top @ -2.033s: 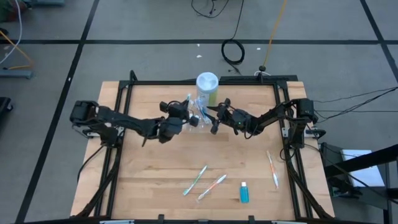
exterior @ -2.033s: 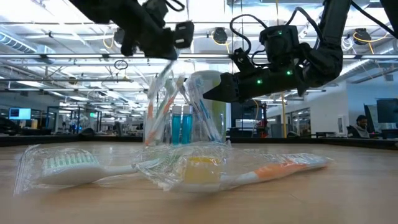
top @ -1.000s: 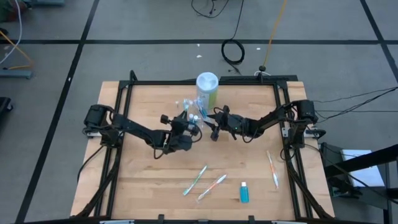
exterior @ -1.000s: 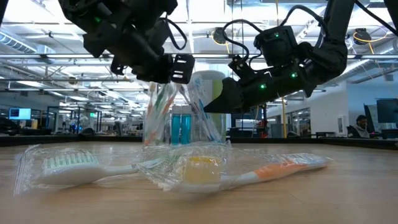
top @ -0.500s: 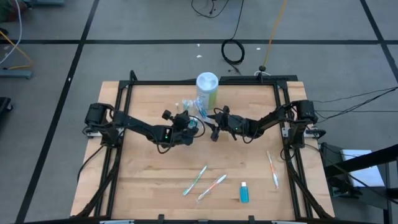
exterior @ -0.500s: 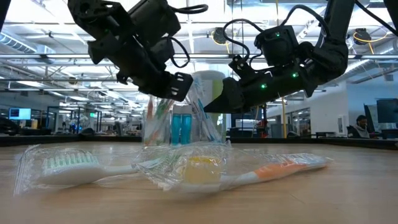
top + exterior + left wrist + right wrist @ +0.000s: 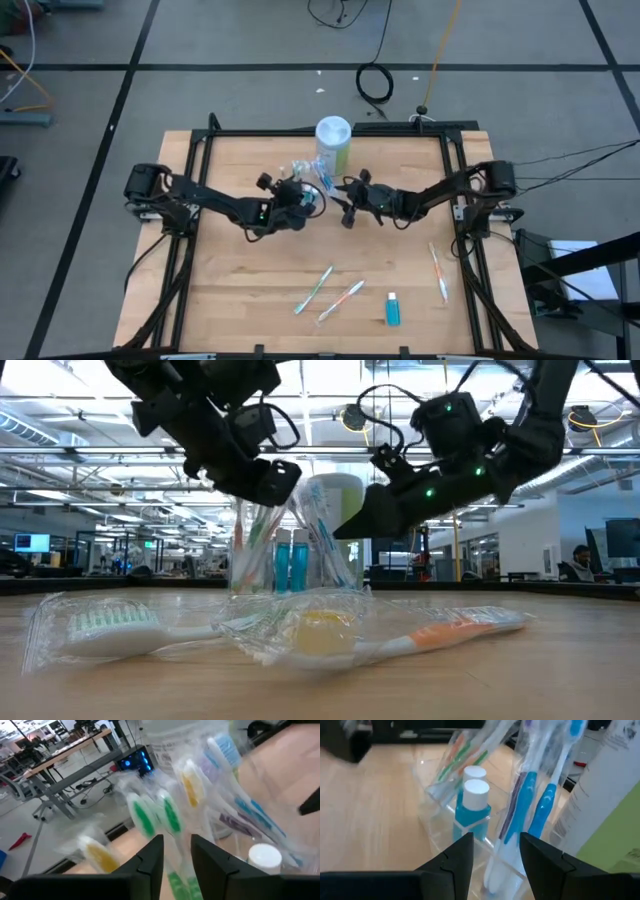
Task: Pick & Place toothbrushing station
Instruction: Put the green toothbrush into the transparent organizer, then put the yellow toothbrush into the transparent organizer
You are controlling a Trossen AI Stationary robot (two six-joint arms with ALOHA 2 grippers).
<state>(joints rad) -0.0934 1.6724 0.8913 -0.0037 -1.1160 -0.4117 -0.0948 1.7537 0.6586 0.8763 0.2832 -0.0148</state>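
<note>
Wooden tabletop (image 7: pixel 250 270) in a black frame on grey floor, cables beyond the far edge.

High view: the clear cup (image 7: pixel 312 178) stands near the far middle, just before a tall white-and-green canister (image 7: pixel 333 143). Left claw (image 7: pixel 298 200) sits at the cup's left side, right claw (image 7: pixel 347 200) at its right. Loose on the near half: a green wrapped toothbrush (image 7: pixel 314 289), an orange one (image 7: pixel 342 299), a blue tube (image 7: pixel 392 309), another brush (image 7: pixel 438 272) toward the right rail.

Low view: open hall with ceiling lights behind. Two wrapped brushes (image 7: pixel 290 630) lie in the foreground; behind them the cup (image 7: pixel 290 555) holds upright brushes and blue tubes, both arms leaning in from above.

Left wrist view: claw (image 7: pixel 176 851) fingers stand slightly apart, nothing clamped between them; green-headed brushes (image 7: pixel 157 815) in crinkled wrappers just ahead.

Right wrist view: claw (image 7: pixel 495 851) fingers parted, empty, aimed at the cup wall (image 7: pixel 440 810), two white-capped blue tubes (image 7: pixel 472 802) and blue brushes (image 7: pixel 540 807) inside.

Handling, as judged: brushes are light and stiff, but the film wrappers look slippery and springy; take hold mid-handle, across the narrow side. The cup looks thin, light and top-heavy when loaded, so a sideways nudge could tip it; steady it low on the wall.
</note>
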